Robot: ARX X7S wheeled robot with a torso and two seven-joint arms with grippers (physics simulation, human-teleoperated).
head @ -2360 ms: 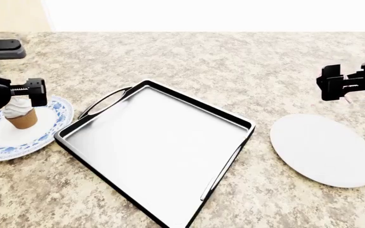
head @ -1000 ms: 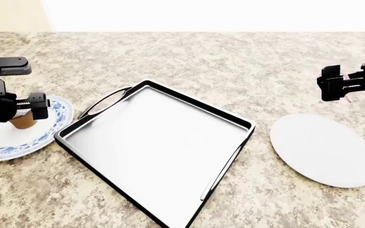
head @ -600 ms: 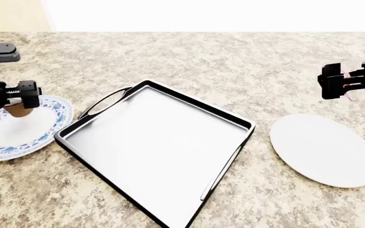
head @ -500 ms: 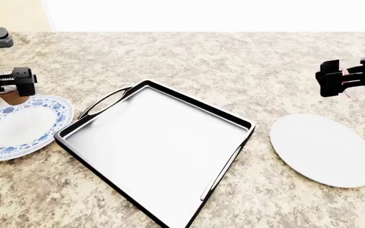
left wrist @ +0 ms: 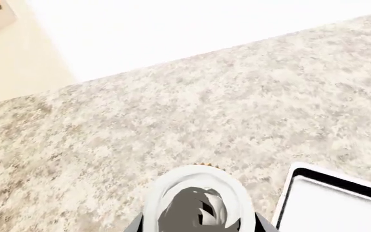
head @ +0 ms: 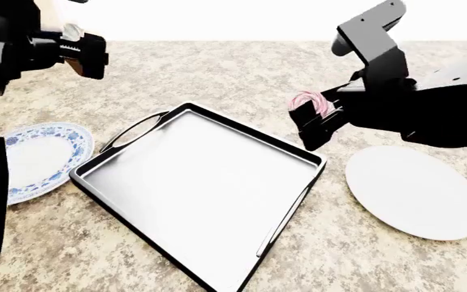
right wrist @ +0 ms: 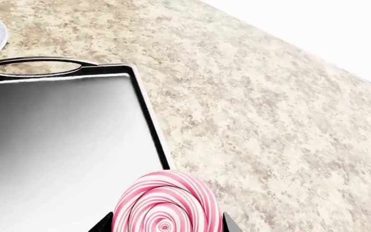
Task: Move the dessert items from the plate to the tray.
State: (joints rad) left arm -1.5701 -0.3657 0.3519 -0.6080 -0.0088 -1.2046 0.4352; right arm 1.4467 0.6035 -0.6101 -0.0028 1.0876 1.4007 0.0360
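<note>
The left gripper (head: 78, 47) is raised high over the granite-patterned desk (head: 242, 73), beyond the far-left corner of the black tray (head: 168, 240), and it is clenched on the cupcake (head: 73, 31), of which only a bit of white frosting peeks out between the jaws in the head view. From the left wrist view the cupcake (left wrist: 195, 203) shows from above as a white swirl with a thin tan edge of wrapper, with a corner of the tray (left wrist: 340, 180) just beside it below. The right gripper (head: 313, 118) hangs over the far-right edge of the tray, grasping the pink spiral lollipop (head: 308, 101), whose striped disc stands up between the jaws. In the right wrist view the lollipop (right wrist: 166, 205) sits right above the tray's black rim (right wrist: 148, 116), partly over the glossy grey inner surface and partly over the desk. The tray's inner surface holds nothing. The blue-patterned plate (head: 34, 159) lies on the desk left of the tray, partly hidden by the left arm, and the plain white plate (head: 416, 191) lies to the tray's right; neither carries anything
</note>
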